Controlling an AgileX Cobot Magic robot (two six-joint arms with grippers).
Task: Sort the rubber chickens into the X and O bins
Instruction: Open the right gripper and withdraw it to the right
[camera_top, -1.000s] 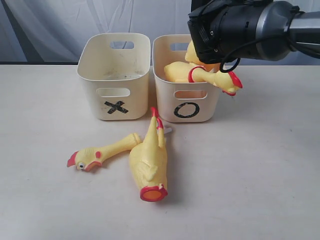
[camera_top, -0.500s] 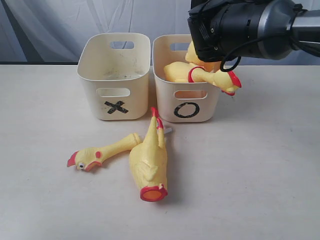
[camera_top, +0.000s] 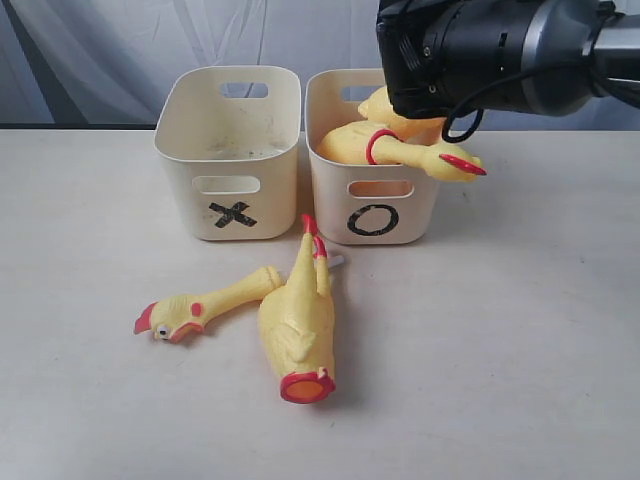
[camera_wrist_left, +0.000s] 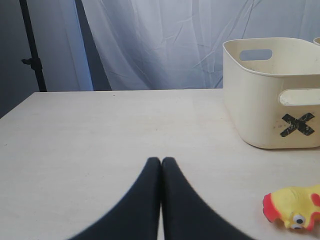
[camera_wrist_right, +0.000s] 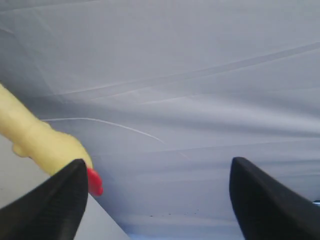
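Observation:
A whole rubber chicken (camera_top: 400, 150) lies in the O bin (camera_top: 330, 200), its head hanging over the bin's right rim. My right arm (camera_top: 480, 55) hovers just above it and hides its own gripper there. In the right wrist view the right gripper (camera_wrist_right: 158, 162) is open with nothing between its fingers, and part of that chicken (camera_wrist_right: 40, 140) shows beside one finger. The X bin (camera_top: 180, 190) holds no chicken. A head-and-neck piece (camera_top: 200, 308) and a headless body (camera_top: 298, 320) lie on the table before the bins. My left gripper (camera_wrist_left: 161, 160) is shut, well above the table, to the left of the X bin (camera_wrist_left: 260, 110) and the chicken head (camera_wrist_left: 292, 207).
The two bins stand side by side at the back of the cream table (camera_top: 520, 330). A white curtain (camera_top: 120, 50) hangs behind them. A dark stand (camera_wrist_left: 31, 50) shows past the table's far edge in the left wrist view.
The chicken in the O bin has settled slightly leftward and its head has turned flatter over the rim. The right arm has barely moved. The pieces on the table have not moved.

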